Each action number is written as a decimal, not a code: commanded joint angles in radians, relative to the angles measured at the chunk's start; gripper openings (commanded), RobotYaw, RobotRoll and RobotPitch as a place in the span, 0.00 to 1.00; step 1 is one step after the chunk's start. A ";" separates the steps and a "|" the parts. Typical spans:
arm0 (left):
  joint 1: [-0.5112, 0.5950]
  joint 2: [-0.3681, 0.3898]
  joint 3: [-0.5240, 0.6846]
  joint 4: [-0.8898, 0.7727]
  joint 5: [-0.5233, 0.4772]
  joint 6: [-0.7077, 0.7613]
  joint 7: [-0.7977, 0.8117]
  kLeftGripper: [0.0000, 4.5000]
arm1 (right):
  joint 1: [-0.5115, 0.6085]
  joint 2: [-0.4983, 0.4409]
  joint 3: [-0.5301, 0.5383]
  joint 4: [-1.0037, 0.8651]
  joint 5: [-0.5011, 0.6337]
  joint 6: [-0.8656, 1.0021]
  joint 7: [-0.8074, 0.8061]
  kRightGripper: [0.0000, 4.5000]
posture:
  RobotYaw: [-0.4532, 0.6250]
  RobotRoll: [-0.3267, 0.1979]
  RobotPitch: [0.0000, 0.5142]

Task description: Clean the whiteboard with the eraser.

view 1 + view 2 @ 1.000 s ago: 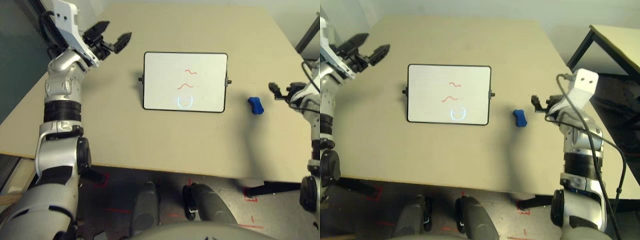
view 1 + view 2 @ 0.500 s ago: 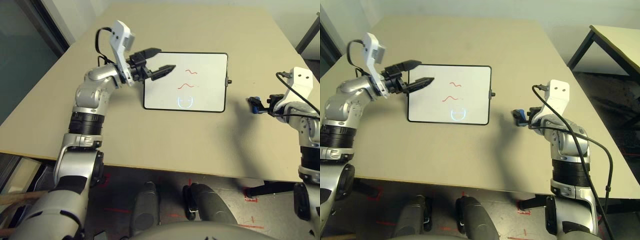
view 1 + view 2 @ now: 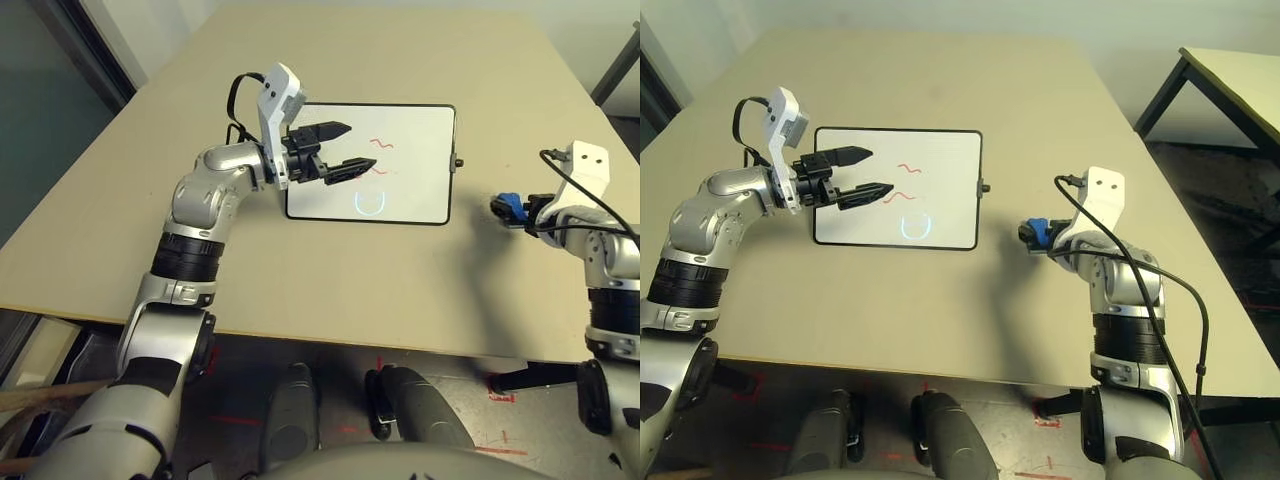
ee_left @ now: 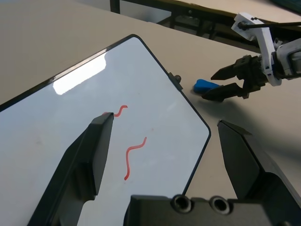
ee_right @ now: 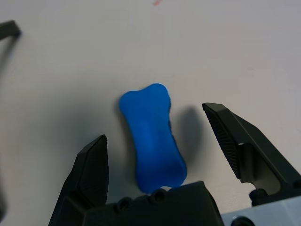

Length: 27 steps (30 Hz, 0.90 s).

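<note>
The whiteboard [image 3: 415,130] lies flat in the middle of the table, with two red squiggles [image 3: 381,145] and a faint blue curved light reflection on it. My left gripper [image 3: 358,146] hovers open over the board's left half, its fingertips close to the squiggles [image 4: 134,155]. To the right of the board lies the small blue eraser [image 3: 508,206] on the table. My right gripper [image 5: 155,123] is open and low, one finger on each side of the eraser [image 5: 153,141], with a gap on both sides. In the left wrist view the right gripper [image 4: 210,85] shows beside the eraser [image 4: 205,85].
The tan table [image 3: 330,270] has bare room in front of and behind the board. Its front edge runs close below both arms. A second table with black legs [image 3: 1230,80] stands off to the right. A black cable [image 3: 1185,300] hangs along my right arm.
My left arm has swung in from the table's left side to above the whiteboard. My right gripper has moved left and down until its fingers straddle the eraser.
</note>
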<state>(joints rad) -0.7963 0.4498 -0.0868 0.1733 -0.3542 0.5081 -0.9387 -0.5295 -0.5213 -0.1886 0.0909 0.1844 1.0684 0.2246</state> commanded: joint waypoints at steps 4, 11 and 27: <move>0.027 0.006 -0.019 -0.026 0.008 0.024 -0.003 1.00 | -0.011 0.020 -0.024 0.033 -0.011 -0.009 -0.038 0.99 | 0.39 0.62 0.27; 0.024 0.006 -0.022 -0.021 0.014 0.029 -0.001 1.00 | -0.014 0.014 -0.027 0.033 -0.014 -0.009 -0.047 0.57 | 0.38 0.62 0.27; 0.014 0.019 -0.008 -0.004 0.017 0.037 0.007 1.00 | -0.099 -0.019 -0.020 -0.076 -0.004 -0.009 -0.037 0.14 | 0.37 0.62 0.26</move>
<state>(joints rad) -0.7793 0.4585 -0.0953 0.1620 -0.3513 0.5369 -0.9348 -0.5957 -0.5211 -0.2134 0.0653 0.1808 1.0632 0.1774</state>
